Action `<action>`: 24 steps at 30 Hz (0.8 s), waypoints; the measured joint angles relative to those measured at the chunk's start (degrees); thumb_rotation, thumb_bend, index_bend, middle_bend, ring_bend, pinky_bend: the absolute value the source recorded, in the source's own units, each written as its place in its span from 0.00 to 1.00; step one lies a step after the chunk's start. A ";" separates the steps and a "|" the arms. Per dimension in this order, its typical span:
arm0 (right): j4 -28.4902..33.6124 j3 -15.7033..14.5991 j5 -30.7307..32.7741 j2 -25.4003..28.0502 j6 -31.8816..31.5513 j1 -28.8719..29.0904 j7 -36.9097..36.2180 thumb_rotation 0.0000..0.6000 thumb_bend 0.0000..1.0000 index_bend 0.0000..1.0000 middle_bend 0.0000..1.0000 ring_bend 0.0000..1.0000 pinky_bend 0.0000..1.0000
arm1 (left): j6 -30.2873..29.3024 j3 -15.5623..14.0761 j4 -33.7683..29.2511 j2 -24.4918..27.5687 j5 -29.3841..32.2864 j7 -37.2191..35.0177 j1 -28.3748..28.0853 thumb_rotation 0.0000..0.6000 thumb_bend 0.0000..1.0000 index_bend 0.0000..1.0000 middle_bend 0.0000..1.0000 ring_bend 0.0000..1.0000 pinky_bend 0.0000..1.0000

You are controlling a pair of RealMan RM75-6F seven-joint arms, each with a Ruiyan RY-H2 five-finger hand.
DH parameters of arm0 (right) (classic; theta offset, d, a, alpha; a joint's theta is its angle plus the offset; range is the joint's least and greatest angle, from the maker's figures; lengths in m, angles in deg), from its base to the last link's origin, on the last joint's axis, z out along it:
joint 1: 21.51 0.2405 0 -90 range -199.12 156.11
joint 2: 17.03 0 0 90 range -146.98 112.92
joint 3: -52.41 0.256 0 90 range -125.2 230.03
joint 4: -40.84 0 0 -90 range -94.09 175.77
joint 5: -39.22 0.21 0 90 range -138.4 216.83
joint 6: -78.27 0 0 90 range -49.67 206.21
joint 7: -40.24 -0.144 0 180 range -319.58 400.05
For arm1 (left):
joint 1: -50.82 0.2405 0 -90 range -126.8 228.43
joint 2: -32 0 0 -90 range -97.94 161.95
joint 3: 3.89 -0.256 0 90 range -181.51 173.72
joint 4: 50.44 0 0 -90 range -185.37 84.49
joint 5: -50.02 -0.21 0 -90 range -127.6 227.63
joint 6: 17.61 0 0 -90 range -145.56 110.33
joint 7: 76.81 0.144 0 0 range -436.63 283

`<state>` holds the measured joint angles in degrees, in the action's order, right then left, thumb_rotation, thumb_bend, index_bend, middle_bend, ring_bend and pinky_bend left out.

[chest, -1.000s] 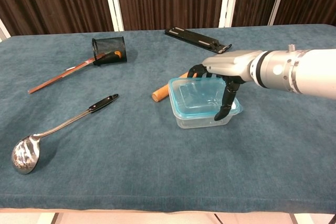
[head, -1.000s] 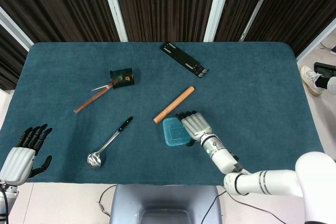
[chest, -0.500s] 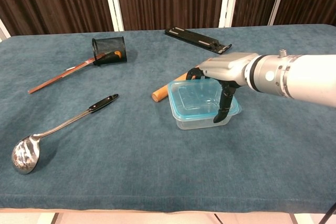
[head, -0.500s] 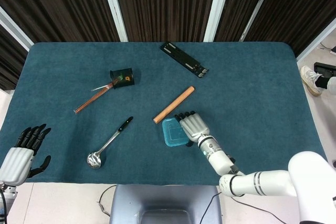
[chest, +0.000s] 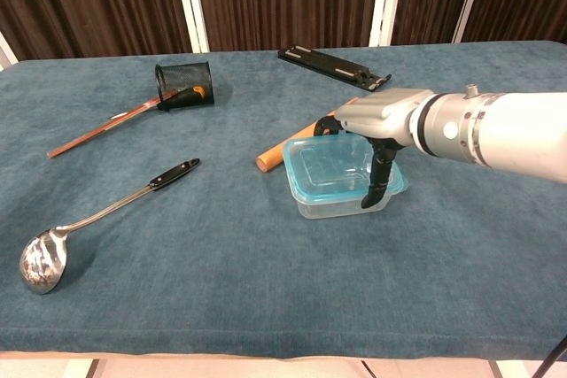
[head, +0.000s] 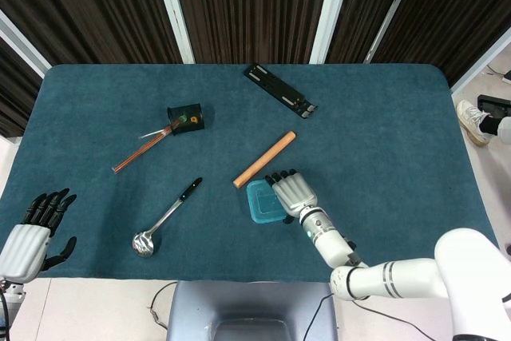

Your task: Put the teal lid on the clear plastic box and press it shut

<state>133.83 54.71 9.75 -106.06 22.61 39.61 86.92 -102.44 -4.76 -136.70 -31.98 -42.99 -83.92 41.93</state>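
Observation:
The clear plastic box stands near the table's front middle with the teal lid lying on its rim; from above only the lid shows. My right hand lies over the lid's right part. Its dark fingers curl over the far rim, and the thumb reaches down against the box's near right wall. In the head view the right hand covers the lid's right edge. My left hand hangs open off the table's front left corner, holding nothing.
A wooden rod lies just behind the box, close to the fingers. A ladle lies to the left. Farther back are a tipped black mesh cup with thin sticks and a flat black tool.
My right hand has stayed nearly still over the lid; the box has barely moved. The left hand is still.

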 measured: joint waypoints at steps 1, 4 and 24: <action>0.14 0.01 0.24 0.00 -0.11 0.09 0.26 1.00 0.12 0.73 0.51 0.39 0.34 | -0.03 0.01 -0.01 0.03 0.00 -0.06 0.01 1.00 0.41 0.00 0.00 0.00 0.01; 0.59 0.04 0.83 0.00 -0.54 0.35 1.00 1.00 0.12 0.71 0.51 0.38 0.34 | -0.21 0.00 0.00 0.11 -0.07 -0.29 0.09 1.00 0.41 0.00 0.00 0.00 0.01; 2.15 0.22 2.78 0.03 -2.74 1.12 3.87 1.00 0.12 0.54 0.42 0.31 0.33 | -0.95 -0.09 0.19 0.30 -0.52 -1.05 0.40 1.00 0.41 0.00 0.00 0.00 0.01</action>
<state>135.98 54.93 12.54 -106.03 19.87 40.74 90.79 -103.39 -4.85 -136.52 -31.68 -43.51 -84.97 42.33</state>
